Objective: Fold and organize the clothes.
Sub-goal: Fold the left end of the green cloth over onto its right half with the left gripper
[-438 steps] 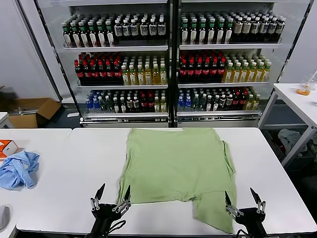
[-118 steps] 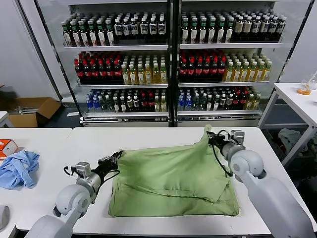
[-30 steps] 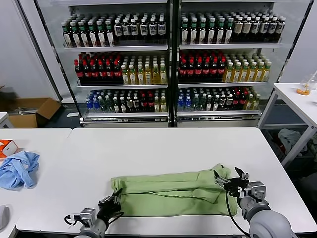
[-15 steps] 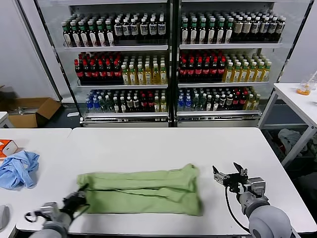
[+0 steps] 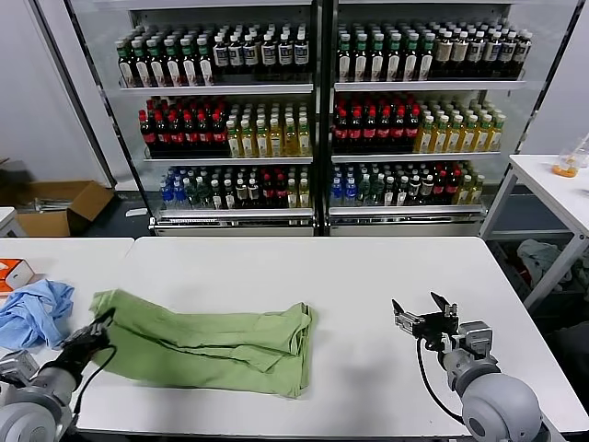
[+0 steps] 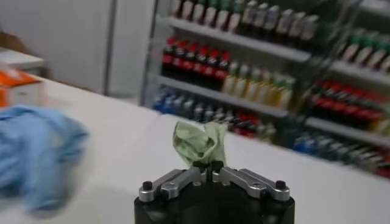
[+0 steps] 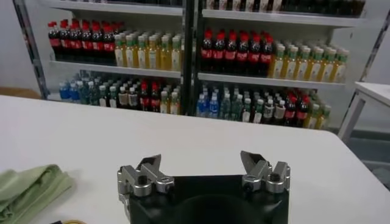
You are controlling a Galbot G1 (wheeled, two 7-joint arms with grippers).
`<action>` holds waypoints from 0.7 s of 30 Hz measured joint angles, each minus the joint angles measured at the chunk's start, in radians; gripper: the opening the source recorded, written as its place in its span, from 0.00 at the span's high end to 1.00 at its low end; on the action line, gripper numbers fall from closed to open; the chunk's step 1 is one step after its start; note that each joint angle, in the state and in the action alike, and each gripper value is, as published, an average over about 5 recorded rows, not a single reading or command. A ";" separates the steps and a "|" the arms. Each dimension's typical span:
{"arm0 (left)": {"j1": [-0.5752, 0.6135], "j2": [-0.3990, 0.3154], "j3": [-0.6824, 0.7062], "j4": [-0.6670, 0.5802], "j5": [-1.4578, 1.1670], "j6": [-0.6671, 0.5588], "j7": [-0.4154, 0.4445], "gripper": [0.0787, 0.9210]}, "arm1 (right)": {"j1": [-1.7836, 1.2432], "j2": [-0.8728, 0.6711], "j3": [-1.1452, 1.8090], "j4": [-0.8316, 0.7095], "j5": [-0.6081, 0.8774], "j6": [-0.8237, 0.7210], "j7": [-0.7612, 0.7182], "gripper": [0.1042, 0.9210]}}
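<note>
The light green shirt [image 5: 207, 338] lies folded into a long band across the left half of the white table [image 5: 368, 276]. My left gripper [image 5: 95, 329] is shut on the shirt's left end; in the left wrist view a bunch of green fabric [image 6: 198, 143] stands pinched between its closed fingertips [image 6: 207, 165]. My right gripper [image 5: 421, 314] is open and empty over bare table to the right of the shirt, well apart from it. The right wrist view shows its spread fingers [image 7: 204, 161] and the shirt's right end [image 7: 27, 189] at the edge.
A crumpled light blue cloth [image 5: 32, 313] lies at the table's left, close to my left gripper; it also shows in the left wrist view [image 6: 33, 155]. An orange box [image 5: 11, 274] sits behind it. Drink shelves [image 5: 313, 120] stand behind the table.
My left gripper has dragged the folded shirt leftward across the table, toward the blue cloth. My right gripper, which let go of the shirt's right end earlier, stays open at the right.
</note>
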 measured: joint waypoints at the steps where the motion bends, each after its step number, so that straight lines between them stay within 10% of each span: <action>1: -0.002 -0.007 0.008 -0.022 -0.021 0.001 0.004 0.98 | 0.000 -0.001 0.000 0.001 0.000 0.000 0.000 0.12; 21: -0.144 -0.179 0.425 -0.080 -0.113 0.002 0.015 0.98 | -0.018 0.016 0.023 0.017 -0.017 -0.005 0.003 0.12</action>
